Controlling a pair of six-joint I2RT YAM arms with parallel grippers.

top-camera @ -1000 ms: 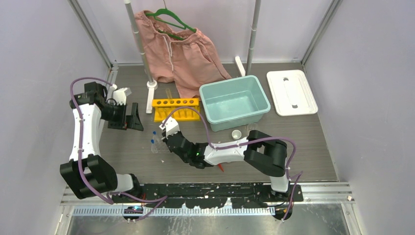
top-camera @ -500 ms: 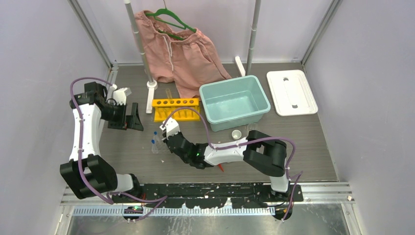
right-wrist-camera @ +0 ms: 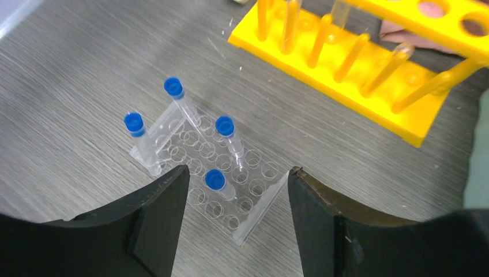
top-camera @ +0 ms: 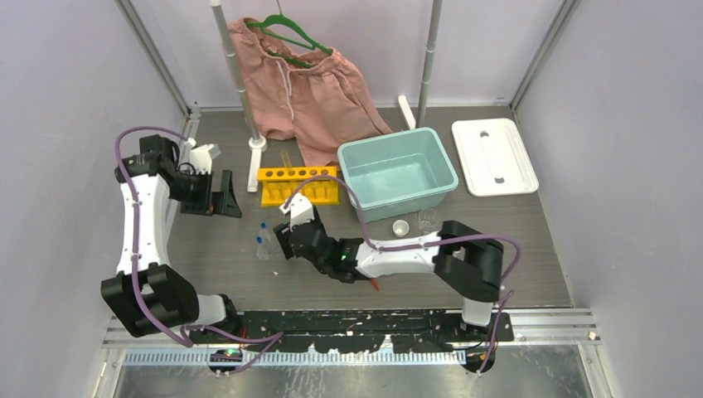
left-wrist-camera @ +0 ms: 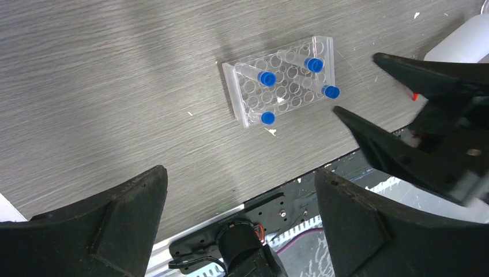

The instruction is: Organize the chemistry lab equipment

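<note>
Right wrist view: the right gripper (right-wrist-camera: 236, 176) hangs over 1 clear rack (right-wrist-camera: 254, 205), its 2 fingers spread wide with nothing between them. The rack stands toward the table's near edge, left of centre, and holds 4 blue-capped vials (right-wrist-camera: 224, 126). 1 yellow rack (top-camera: 298, 174) stands beyond it toward the far edge, just beside 1 teal bin (top-camera: 385, 139). 1 tiny white cup (top-camera: 400, 226) sits near the bin's near side. The left gripper (left-wrist-camera: 239, 179), near the left edge, is also wide open and empty.
</note>
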